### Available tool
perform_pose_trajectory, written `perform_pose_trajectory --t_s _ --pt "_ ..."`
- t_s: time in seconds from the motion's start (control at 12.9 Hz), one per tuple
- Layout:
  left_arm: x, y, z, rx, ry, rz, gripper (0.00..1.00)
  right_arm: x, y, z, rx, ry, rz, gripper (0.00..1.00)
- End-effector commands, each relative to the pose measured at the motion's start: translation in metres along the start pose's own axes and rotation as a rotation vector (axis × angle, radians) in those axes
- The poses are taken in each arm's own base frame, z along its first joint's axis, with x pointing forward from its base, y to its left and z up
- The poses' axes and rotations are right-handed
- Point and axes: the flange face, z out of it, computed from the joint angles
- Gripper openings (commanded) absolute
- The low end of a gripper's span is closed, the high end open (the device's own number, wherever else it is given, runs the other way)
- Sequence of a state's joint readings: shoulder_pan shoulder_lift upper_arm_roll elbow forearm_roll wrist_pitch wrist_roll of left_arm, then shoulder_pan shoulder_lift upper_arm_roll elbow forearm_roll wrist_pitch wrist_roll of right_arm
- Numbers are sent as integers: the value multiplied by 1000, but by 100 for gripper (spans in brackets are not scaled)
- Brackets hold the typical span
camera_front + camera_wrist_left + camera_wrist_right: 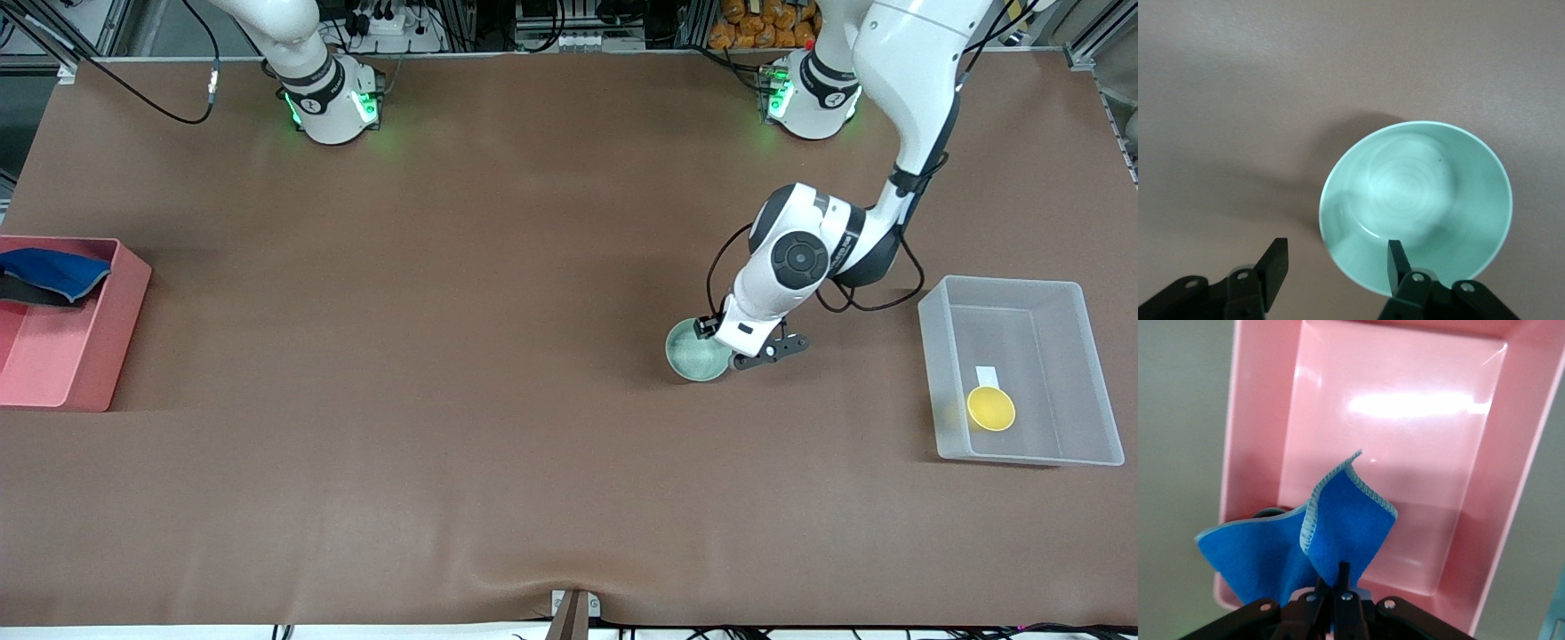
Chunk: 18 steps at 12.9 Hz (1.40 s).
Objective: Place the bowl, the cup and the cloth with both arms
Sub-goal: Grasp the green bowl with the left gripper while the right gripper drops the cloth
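Note:
The mint-green bowl (693, 353) (1418, 193) stands on the table toward the left arm's end. My left gripper (740, 354) (1336, 253) is down at it, open, with the bowl's rim between the jaws: one finger (1394, 263) inside the bowl, the other (1275, 263) outside over the table. My right gripper (1338, 572) is shut on the blue cloth (1345, 520) (55, 270), which hangs over the pink tray (1405, 400) (84, 356). The yellow cup (991, 408) stands in the clear bin (1022, 302).
The pink tray sits at the right arm's end of the brown table, the clear bin at the left arm's end. A small white label (987, 376) lies on the bin's floor by the cup. Both arm bases (333, 102) (813, 98) glow green.

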<state>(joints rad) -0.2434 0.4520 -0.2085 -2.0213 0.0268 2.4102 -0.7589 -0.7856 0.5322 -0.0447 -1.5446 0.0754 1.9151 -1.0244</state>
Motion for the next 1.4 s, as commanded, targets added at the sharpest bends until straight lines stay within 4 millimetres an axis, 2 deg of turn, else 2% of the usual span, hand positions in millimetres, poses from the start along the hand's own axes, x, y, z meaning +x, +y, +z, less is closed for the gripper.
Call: perform_pose_trajectory --t_s 0.0,0.08,0.16,0.23,0.31,0.39,0.62,0.85,0.93,1.01,1.17,1.24,1.32 --pt "4 -1 16 0 25 0 60 -2 16 16 -26 44 -41 0" --pt "5 -3 20 5 23 2 59 -2 21 23 -32 46 -52 0" --pt "5 -3 21 6 21 -1 46 -5 27 31 -38 49 -70 0" --pt "6 -4 21 5 21 -8 19 -14 36 37 -44 54 -82 0" --pt "8 -3 19 3 25 -12 0 -19 41 43 -44 56 -94 0" --pt "8 0 13 -2 32 -26 0 -19 41 43 -50 56 -106 0" --pt "24 -6 -13 -1 48 -48 0 -18 47 38 -100 70 -171 0" --pt "67 -33 -69 24 38 -65 0 -13 46 34 -113 68 -232 0" --pt "82 -51 -91 37 26 -59 0 -9 42 30 -120 61 -246 18" --pt "98 -75 -113 48 12 -59 0 -8 41 30 -121 51 -261 99" --pt "125 -131 -136 74 -43 4 0 5 32 26 -121 52 -290 100" --pt "137 -164 -153 69 -43 32 0 10 28 24 -123 53 -288 100" --pt "147 -201 -161 65 -52 64 0 21 21 24 -122 54 -300 100"
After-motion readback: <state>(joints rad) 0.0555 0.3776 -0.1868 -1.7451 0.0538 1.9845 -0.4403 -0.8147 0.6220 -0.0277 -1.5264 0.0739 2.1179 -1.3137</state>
